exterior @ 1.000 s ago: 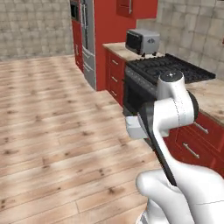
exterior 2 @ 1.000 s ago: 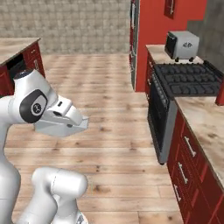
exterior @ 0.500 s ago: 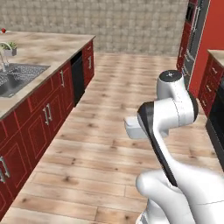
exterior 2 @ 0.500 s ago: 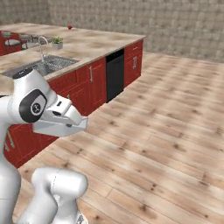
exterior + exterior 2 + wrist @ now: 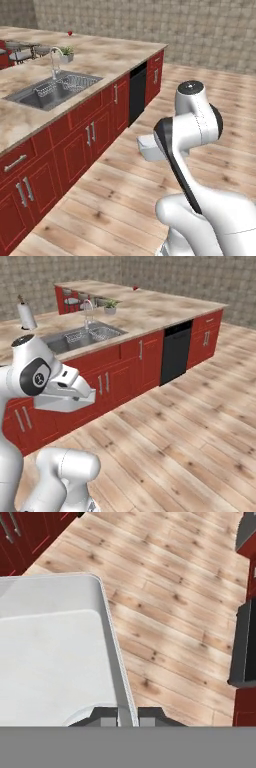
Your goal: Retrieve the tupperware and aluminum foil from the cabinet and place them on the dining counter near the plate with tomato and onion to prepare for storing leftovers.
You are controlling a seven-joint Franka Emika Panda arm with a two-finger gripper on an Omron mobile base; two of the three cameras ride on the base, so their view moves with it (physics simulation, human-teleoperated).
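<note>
Wood-plank floor (image 5: 190, 436): pale boards, lying broad and open to the right. Marble counter (image 5: 107, 57): beige, veined, straight-edged, running along the left over glossy red cabinets (image 5: 95, 132); steel sink (image 5: 52, 90) sitting sunk in it. Tupperware (image 5: 50, 657): shallow grey-white plastic tray, raised rim, rounded corners, hanging above the floor. Gripper (image 5: 127, 717): clamping on the tray's rim.

Tupperware (image 5: 50, 657) – pale grey-white plastic, smooth, matt with a faint sheen on the rim. Table (image 5: 107, 57) – beige-brown veined marble, polished. Base cabinets (image 5: 95, 132) – glossy red panels, short grey metal handles. Sink (image 5: 55, 90) and faucet (image 5: 54, 60) – brushed grey metal. Dishwasher (image 5: 175, 353) – flat black front. Floor (image 5: 175, 602) – light wood planks, knotty, satin.
</note>
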